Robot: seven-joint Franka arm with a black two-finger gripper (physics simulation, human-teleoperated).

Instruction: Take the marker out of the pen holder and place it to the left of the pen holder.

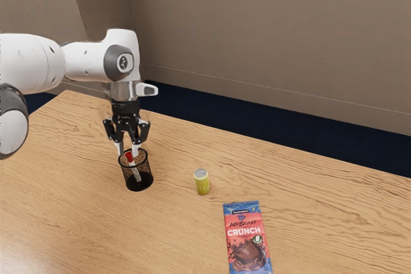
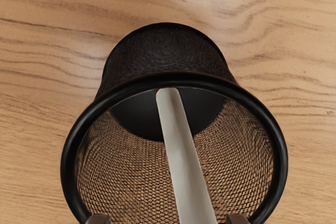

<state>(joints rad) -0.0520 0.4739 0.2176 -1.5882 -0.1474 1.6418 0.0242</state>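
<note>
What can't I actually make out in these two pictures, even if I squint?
- Marker: one end is cut off by the wrist view's lower edge.
- Chocolate bar: its near end is cut off by the exterior view's lower edge.
- Yellow can: its lettering is too small to read in the exterior view.
- Robot arm: its base is cut off by the exterior view's left edge.
</note>
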